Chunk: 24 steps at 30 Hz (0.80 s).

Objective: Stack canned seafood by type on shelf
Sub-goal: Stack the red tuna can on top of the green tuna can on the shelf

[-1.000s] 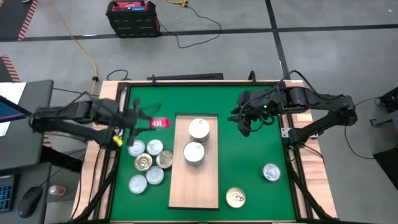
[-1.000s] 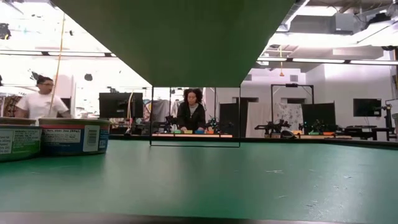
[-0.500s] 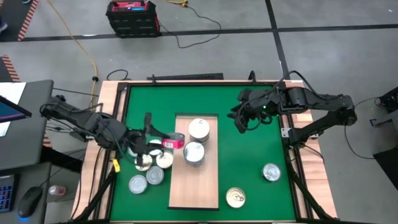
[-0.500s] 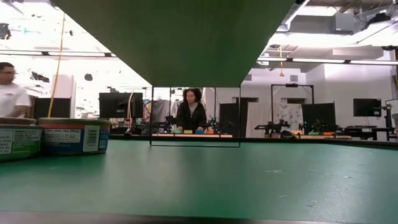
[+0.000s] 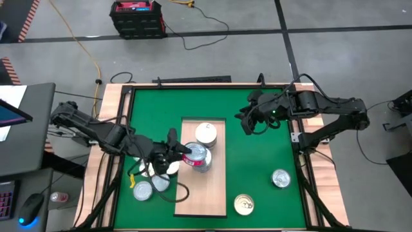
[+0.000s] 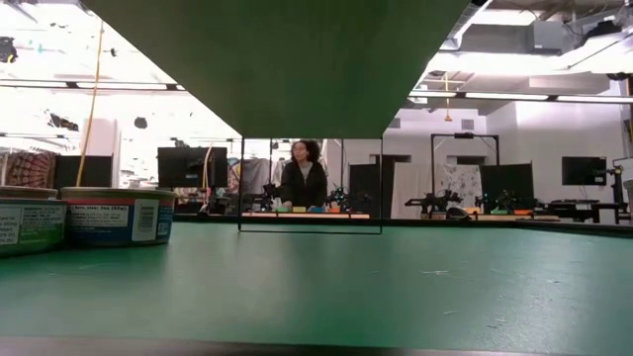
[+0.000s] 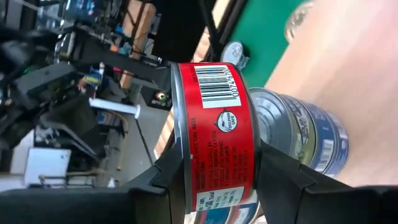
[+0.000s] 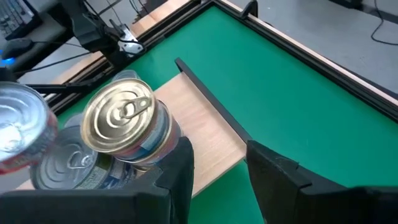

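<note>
Cans sit across the green mat [image 5: 257, 167] and on the pale wooden shelf [image 5: 212, 193], which lies lengthwise at the middle of the table. The left gripper [image 5: 182, 152] reaches in from the left edge and is clenched on a red-labelled can [image 7: 214, 137], its two dark fingers [image 7: 283, 180] pressing on opposite sides of the tin; in the high view this can hangs just over the nearer stack [image 5: 199, 158] on the shelf, and the left wrist view shows it close beside that stack of blue-labelled tins [image 7: 305, 130], though whether they touch cannot be told. A second stack [image 5: 206, 133] stands farther back on the shelf, and the right wrist view shows it topped by a gold lid [image 8: 119, 114]. Beside the shelf on the left, partly hidden under the left arm, a small cluster of loose cans [image 5: 151, 183] rests on the mat. To the right of the shelf lie a gold-topped can [image 5: 244, 205] near the front edge and a silver can [image 5: 280, 178] farther right. The right gripper [image 5: 247, 124] hovers above the mat at the far right of the shelf, its jaws parted around nothing. At table height, two tins [image 6: 84, 220] stand at the left, with a person [image 6: 302, 178] in the room behind.
</note>
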Each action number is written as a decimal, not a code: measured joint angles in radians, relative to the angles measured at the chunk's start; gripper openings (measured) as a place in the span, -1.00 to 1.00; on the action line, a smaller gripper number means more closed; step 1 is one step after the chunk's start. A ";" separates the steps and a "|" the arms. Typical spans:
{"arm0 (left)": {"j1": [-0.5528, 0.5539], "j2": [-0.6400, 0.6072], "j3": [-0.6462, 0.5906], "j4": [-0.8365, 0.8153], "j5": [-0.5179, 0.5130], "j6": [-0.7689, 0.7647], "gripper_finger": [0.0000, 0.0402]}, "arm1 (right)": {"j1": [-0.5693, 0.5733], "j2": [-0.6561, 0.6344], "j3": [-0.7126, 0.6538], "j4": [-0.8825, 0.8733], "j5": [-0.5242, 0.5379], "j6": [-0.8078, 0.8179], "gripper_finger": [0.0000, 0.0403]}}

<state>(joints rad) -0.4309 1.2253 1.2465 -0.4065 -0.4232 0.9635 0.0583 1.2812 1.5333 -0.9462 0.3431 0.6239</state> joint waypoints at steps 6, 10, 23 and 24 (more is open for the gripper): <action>0.004 0.037 0.000 -0.019 0.017 0.042 -0.29 | 0.003 0.000 0.000 0.015 0.000 0.002 -0.14; 0.021 0.036 0.000 -0.031 0.063 0.011 -0.29 | 0.004 0.000 0.000 0.015 0.000 0.005 -0.14; 0.078 0.036 0.000 -0.021 0.159 -0.065 0.01 | 0.007 0.000 0.000 0.016 0.000 0.005 -0.14; 0.079 0.036 0.000 -0.017 0.170 -0.079 0.03 | 0.007 0.000 0.000 0.016 0.000 0.005 -0.14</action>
<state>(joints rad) -0.3523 1.2610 1.2465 -0.4230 -0.2531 0.8848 0.0654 1.2812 1.5333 -0.9298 0.3431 0.6289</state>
